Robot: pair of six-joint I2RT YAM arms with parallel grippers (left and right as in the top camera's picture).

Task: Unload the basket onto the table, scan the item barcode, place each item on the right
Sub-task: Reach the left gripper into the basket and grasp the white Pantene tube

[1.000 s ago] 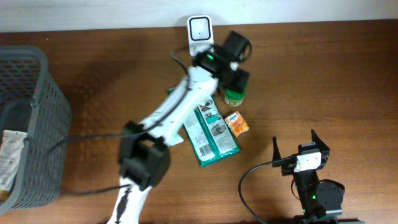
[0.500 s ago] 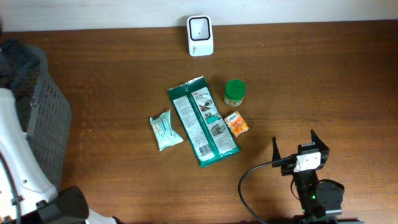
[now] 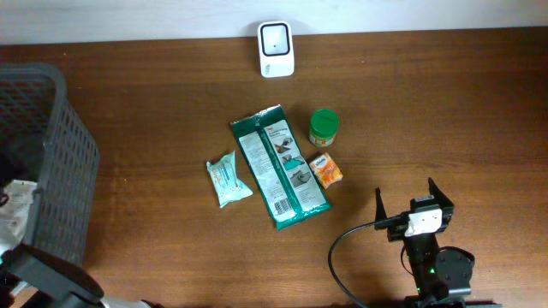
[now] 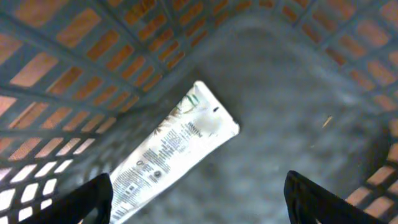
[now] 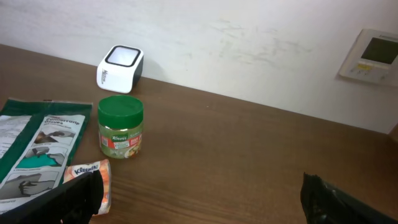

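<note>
The white barcode scanner (image 3: 276, 49) stands at the table's far edge, also seen in the right wrist view as the scanner (image 5: 120, 67). My left gripper (image 4: 198, 186) is open inside the grey basket (image 3: 53, 128), with nothing between its fingers. A white tube with printed text (image 4: 174, 146) lies on the basket floor just ahead of the left finger. From overhead the tube shows as a pale item (image 3: 17, 205) in the basket. My right gripper (image 3: 404, 192) stands open and empty near the front right of the table.
Mid-table lie a long green packet (image 3: 278, 167), a small wipes pack (image 3: 228, 178), an orange tissue pack (image 3: 325, 169) and a green-lidded jar (image 3: 324, 127). The basket's mesh walls (image 4: 74, 68) close in around the left gripper.
The left arm has swung from the scanner at the back across to the far left, and its gripper now sits inside the basket. The right arm has not moved.
</note>
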